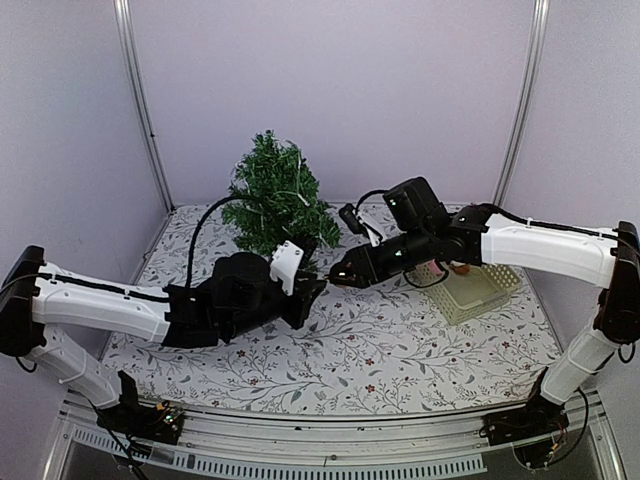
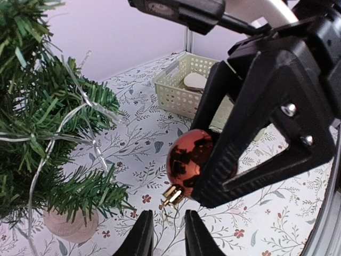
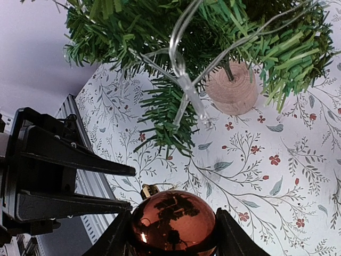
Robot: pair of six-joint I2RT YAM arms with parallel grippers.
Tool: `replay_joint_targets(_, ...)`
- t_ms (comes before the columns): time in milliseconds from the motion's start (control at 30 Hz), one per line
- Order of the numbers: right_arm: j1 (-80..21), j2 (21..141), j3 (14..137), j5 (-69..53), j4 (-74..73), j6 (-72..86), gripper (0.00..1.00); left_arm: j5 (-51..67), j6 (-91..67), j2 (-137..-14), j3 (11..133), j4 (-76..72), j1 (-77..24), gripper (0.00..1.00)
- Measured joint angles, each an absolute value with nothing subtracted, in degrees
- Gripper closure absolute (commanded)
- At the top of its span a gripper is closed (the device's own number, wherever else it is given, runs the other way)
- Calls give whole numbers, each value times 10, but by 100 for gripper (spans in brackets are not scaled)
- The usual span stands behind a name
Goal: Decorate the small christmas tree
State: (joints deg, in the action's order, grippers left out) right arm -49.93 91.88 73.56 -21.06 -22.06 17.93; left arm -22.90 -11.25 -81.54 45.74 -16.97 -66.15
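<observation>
The small christmas tree (image 1: 272,195), upright at the back of the table (image 1: 400,340), is judged light, bristly and easily tipped, best steadied at its base (image 3: 232,88), while a red bauble (image 2: 189,157) is clenched in the right gripper (image 1: 335,272) and the left gripper (image 1: 312,290) is seen parted, empty

Floral-print table (image 1: 400,340), two items on it.
Rear-centre: small christmas tree (image 1: 275,195) on its round base; right: pale basket (image 1: 468,303), well apart.
</observation>
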Motion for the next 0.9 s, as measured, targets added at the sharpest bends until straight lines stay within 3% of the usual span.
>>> replay_joint_targets(500, -499, 925, 741, -211, -224, 171, 62, -210, -128, -837, 466, -168, -650, 72)
replay_joint_targets(800, -499, 929, 745, -201, -227, 169, 62, -208, -136, -846, 474, -164, -644, 99)
replay_joint_targets(900, -498, 929, 745, -190, -227, 169, 62, -209, -140, -845, 474, -158, -643, 100)
